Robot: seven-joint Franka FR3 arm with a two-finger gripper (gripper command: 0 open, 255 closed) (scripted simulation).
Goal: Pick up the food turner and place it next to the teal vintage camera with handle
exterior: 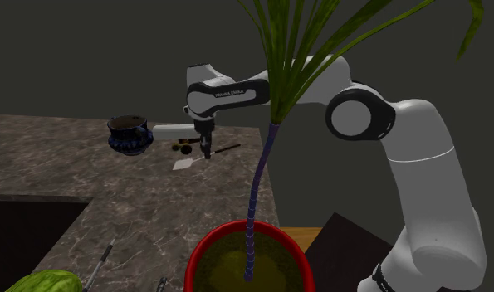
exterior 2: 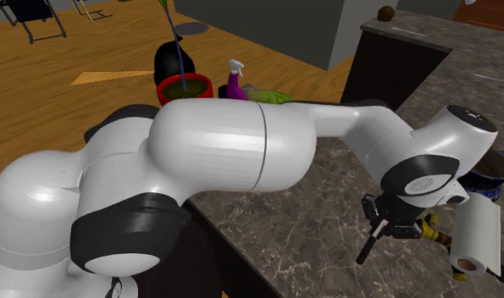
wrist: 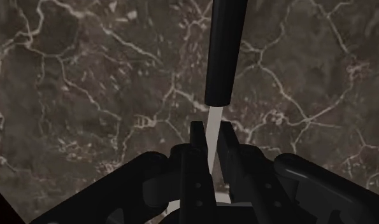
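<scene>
Black-handled food turner (wrist: 225, 54), pale shank clamped in the end effector (wrist: 212, 132).

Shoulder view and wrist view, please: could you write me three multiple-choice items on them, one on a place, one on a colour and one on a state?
1. Where does the cup stand?
A) on the counter, beside the paper roll
B) on a shelf
C) on the floor

2. What colour is the pot?
A) blue
B) white
C) red

3. How is the gripper?
A) wide open
B) shut on the turner
C) shut on nothing

Answers:
1 A: the dark blue cup sits on the marbled counter next to the white roll.
2 C: the pot's rim is red.
3 B: the fingers clasp the turner's white neck just short of its black handle.
</scene>
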